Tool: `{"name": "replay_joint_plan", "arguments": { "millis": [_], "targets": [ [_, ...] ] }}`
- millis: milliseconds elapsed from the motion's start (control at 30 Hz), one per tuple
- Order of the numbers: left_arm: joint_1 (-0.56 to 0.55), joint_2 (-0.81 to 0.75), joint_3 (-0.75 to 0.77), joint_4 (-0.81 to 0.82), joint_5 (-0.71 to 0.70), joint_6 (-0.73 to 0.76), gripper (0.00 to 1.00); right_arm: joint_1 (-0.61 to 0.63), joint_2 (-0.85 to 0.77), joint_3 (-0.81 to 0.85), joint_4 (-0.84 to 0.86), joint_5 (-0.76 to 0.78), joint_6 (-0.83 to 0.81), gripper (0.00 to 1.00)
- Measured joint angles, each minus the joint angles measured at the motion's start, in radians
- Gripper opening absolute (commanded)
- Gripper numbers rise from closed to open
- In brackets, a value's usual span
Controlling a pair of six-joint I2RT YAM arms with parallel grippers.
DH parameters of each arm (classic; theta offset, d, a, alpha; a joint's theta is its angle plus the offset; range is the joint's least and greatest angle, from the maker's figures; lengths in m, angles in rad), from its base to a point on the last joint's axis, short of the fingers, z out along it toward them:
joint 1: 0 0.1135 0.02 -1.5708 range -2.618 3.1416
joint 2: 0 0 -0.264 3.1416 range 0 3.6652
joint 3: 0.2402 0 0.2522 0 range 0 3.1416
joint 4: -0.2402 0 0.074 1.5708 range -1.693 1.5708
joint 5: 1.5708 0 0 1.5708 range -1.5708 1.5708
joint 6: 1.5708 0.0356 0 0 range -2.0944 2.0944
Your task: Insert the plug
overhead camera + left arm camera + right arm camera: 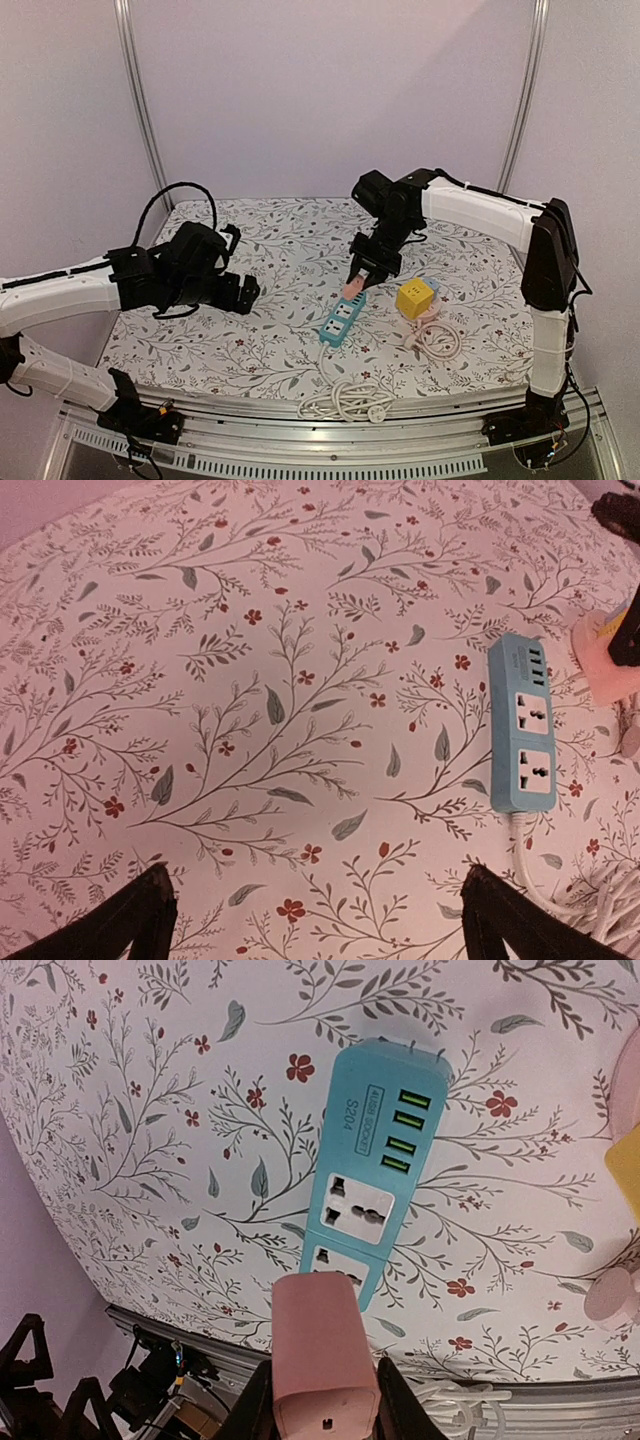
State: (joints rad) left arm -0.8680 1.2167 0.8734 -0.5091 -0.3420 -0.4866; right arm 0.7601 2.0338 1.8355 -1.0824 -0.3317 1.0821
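Looking across the room, I see plain lilac walls (330, 90) and two metal posts (140, 100) closing in the table (250, 345), whose surface is a white cloth printed with grey twigs and small red flowers. My left pincer (245, 290) hangs over the left part of that surface with its fingers (140, 920) spread wide and nothing between them, well apart from everything else. A coil of white cable (345, 400) lies at the near edge, right of the middle, and runs up into the blue power strip (341, 322). The strip lies flat, right of the middle of the surface, its long axis slanting from the near edge toward the far right corner. Its cable end faces the near edge and its row of green ports faces the far edge, with two sockets between. A yellow cube (414, 297) sits just to the strip's right. My right pincer (325, 1405) is pinched on the pink plug (322, 1355), the fingers flat against its two sides. From above, the plug hangs over the strip's far end, its long axis running down toward the strip. I cannot see its prongs, nor tell whether it touches the strip.
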Motion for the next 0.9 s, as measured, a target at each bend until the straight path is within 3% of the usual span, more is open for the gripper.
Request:
{"name": "replay_joint_plan", "arguments": {
  "millis": [467, 900],
  "targets": [
    [0.011, -0.429, -0.153, -0.129, -0.049, 0.091, 1.0, 0.064, 0.113, 0.145, -0.098, 0.082, 0.156, 0.0],
    [0.014, -0.606, -0.201, -0.108, -0.03, 0.165, 1.0, 0.09, 0.213, 0.232, -0.159, 0.123, 0.2, 0.0]
  ]
}}
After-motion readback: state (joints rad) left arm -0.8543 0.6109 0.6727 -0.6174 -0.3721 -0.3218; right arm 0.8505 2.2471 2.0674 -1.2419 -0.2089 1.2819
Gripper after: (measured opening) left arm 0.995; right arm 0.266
